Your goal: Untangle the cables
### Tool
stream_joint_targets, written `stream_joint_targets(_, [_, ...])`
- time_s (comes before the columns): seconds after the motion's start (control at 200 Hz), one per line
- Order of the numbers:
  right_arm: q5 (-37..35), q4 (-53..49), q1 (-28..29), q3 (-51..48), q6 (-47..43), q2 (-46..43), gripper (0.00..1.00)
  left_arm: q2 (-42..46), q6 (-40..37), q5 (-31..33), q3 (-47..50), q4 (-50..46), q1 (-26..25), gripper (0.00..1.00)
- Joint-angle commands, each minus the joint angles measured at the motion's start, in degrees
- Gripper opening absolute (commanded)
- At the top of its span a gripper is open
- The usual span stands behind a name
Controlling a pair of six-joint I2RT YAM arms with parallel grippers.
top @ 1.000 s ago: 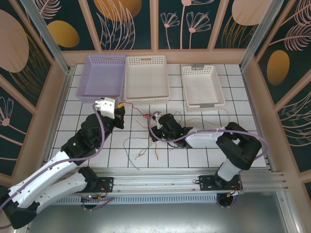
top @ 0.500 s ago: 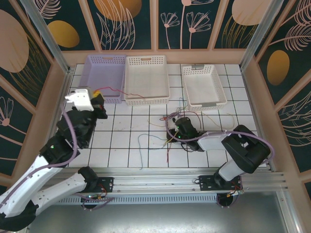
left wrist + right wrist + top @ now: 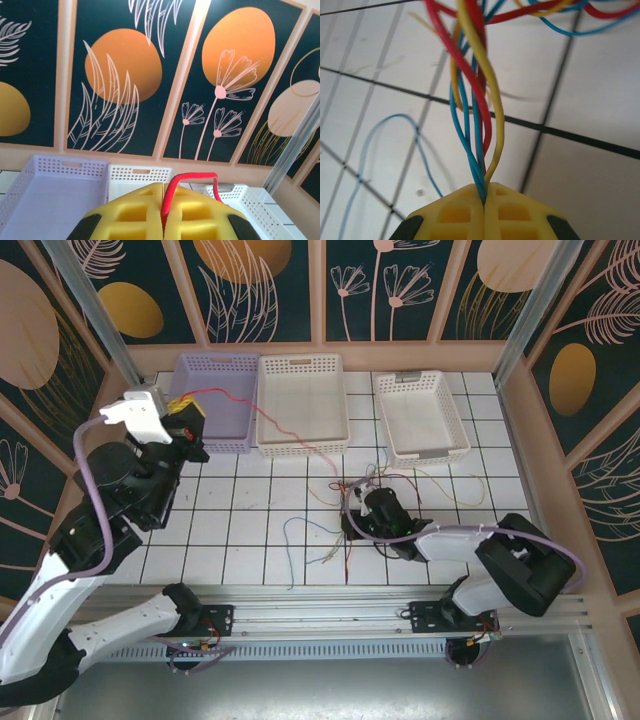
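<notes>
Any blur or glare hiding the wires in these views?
Top view: evenly lit, no glare, wires thin but visible. Left wrist view: wall sharp, red wire at the left hand slightly soft. Right wrist view: wires at the right hand soft, tiles behind blurred.

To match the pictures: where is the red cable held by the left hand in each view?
Top external: the red cable arcs from the left hand, upper left, over the lilac basket toward the tangle.
Left wrist: bottom centre, looping up between shut yellow fingers.
Right wrist: red strands in the pinched bundle; which is this cable, I cannot tell.
Landmark: lilac basket, in top external and left wrist.
</notes>
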State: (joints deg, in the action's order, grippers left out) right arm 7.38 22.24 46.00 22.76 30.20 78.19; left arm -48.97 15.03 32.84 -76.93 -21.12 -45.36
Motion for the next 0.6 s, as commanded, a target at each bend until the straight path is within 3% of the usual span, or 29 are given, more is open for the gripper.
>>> stream_joint_targets(0.0, [-0.79,-1.17,1.86,0.83,-2.07,-6.15,0.00,-3.76,-3.05,-1.72,-1.62,4.12,0.20,0.00])
stream_joint_targets(0.31, [1.90,-5.71,3.30,0.43,-2.63,-24.88,0.00,-19.53,-11.06,-1.48,-8.53,13.45,1.10,0.00])
stream_joint_targets(0.596, [0.92,-10.90,5.62,1.15,-3.04,-34.49,0.00,-36.32,-13.72,-3.85,-15.90,17.11,7.25,0.00])
